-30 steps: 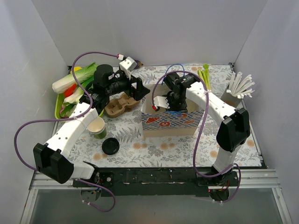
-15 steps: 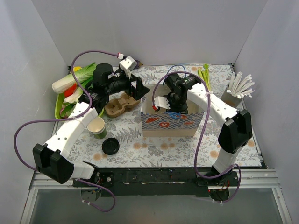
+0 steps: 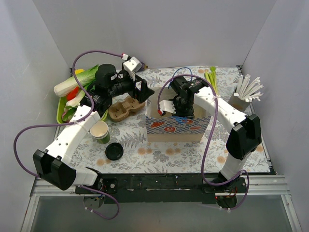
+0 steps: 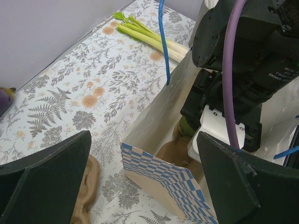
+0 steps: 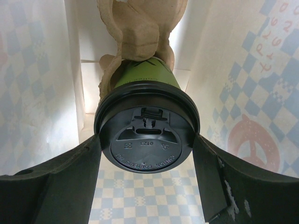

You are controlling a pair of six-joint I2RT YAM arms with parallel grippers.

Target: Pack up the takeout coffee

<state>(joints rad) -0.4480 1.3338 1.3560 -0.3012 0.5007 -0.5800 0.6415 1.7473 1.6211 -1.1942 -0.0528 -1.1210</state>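
over the last second almost nothing is shifting. the left gripper [image 4: 143, 135] is easing its fingers out to their widest and turning slightly beside the bag's left rim, holding nothing. the right arm [image 3: 241, 135] is drifting a touch outward at the elbow while its wrist is staying down in the bag. the right gripper [image 5: 147, 156] is still pinching the takeout coffee [image 5: 145, 72] by the rim of its lid, one finger on each side. so the coffee is sitting low inside the paper bag [image 3: 175, 128], its green wall pressing against a moulded cardboard carrier [image 5: 140, 28] lying in there. i am judging the placing as nearly done. what is remaining is letting go and lifting the hand out without dragging the cup or the bag wall along.

working outward from the arm bases, a loose black lid [image 3: 114, 152] is lying on the floral cloth [image 3: 159, 154]. just behind it a lidless green cup [image 3: 100, 131] is standing, showing only its cream inside. the bag is standing upright mid-table, holding the coffee, the carrier and the right hand. to its left a second cardboard carrier [image 3: 123, 108] is resting with its wells unfilled. farther left a green tray [image 3: 59, 115] is carrying leafy vegetables. at the far right a holder [image 3: 237, 101] is bristling with white wrapped sticks, and green stalks [image 3: 211, 79] are lying loose by the back edge.
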